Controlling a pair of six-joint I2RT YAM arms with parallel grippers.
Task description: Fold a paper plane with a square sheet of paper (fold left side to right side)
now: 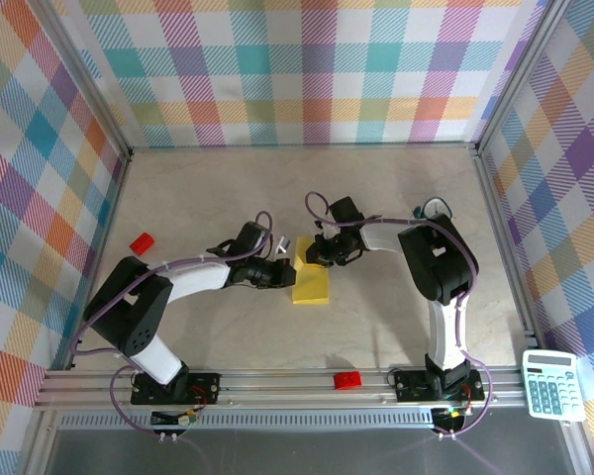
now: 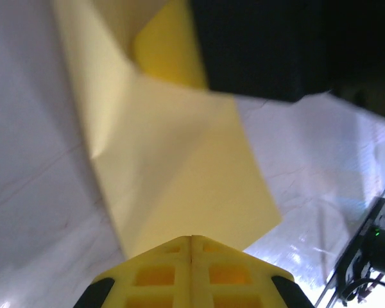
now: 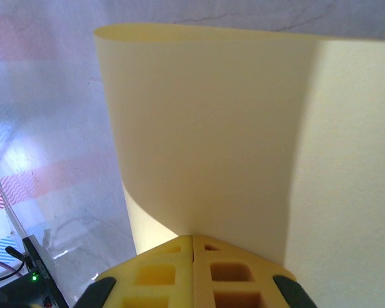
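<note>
L arm (image 1: 139,317): elbow at 11 o'clock of its base, forearm running twd 3 o'clock, wrist low. L end effector (image 1: 283,271) (image 2: 191,253): fingers pressed together, no gap. R arm (image 1: 438,259): upright fr base, forearm twd 9 o'clock. R end effector (image 1: 317,259) (image 3: 192,251): also closed tight. Tips near each other, L at approx 8 o'clock of R.

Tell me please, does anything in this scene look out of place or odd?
A red brick sits on the metal rail at the near edge, off the tabletop. A calculator lies by the near right corner. The square sheet of paper bows upward instead of lying flat.
</note>
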